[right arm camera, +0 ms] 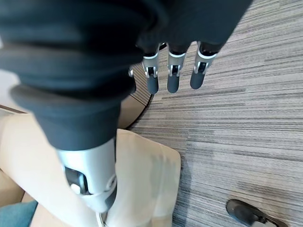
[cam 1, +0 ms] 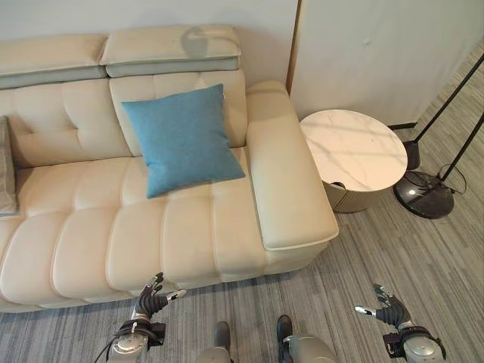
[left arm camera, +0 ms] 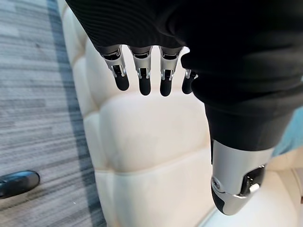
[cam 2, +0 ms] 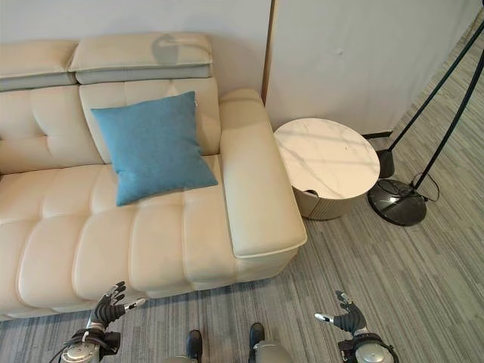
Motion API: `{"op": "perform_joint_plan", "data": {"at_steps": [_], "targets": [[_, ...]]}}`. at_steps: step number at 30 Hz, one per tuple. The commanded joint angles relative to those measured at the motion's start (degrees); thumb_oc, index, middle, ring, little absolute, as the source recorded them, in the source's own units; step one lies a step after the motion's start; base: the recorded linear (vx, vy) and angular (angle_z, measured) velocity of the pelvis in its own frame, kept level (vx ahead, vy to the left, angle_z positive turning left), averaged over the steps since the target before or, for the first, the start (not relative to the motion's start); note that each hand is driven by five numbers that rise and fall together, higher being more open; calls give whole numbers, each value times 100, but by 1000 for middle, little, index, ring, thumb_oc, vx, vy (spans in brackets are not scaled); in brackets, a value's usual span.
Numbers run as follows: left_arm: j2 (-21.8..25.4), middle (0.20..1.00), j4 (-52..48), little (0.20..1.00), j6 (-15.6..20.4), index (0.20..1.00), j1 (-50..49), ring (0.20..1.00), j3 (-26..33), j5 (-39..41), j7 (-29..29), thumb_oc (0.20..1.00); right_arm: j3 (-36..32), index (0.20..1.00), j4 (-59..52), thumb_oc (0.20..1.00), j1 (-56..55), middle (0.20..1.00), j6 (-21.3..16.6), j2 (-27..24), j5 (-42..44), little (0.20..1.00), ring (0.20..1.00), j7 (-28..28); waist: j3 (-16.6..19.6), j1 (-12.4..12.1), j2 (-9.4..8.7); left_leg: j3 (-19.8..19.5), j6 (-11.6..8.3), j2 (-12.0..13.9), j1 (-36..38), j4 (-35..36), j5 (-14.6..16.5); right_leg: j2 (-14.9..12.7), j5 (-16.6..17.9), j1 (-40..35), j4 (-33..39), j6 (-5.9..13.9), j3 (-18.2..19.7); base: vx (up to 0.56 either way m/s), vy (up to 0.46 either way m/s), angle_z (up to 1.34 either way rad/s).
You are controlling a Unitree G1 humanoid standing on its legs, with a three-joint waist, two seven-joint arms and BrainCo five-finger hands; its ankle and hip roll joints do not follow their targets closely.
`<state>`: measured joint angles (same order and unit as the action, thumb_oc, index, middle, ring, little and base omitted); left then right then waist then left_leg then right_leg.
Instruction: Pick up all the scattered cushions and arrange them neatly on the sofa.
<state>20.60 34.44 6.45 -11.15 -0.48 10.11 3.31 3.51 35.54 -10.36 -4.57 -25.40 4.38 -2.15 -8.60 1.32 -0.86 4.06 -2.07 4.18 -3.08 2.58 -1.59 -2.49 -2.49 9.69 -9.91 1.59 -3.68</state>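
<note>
A blue cushion [cam 1: 184, 139] leans upright against the sofa [cam 1: 91, 242] backrest, near its right armrest. A grey cushion [cam 1: 6, 168] lies at the far left. Left hand [cam 1: 149, 300] and right hand [cam 1: 389, 308] hover over the carpet, fingers relaxed, holding nothing.
</note>
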Motion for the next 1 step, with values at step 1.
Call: {"op": "perform_joint_plan", "data": {"at_steps": [1], "targets": [[212,1000,-94,1000,144,1000,-18,1000,50,-31,40,1000,-63,1000,-187,1000,66,1000,-151,-62,-134,1000,1000,6,157,73,-226,154,-272,-76,367,-29,231,-28,27,-917,1024,390,-212,12,54,2]]}}
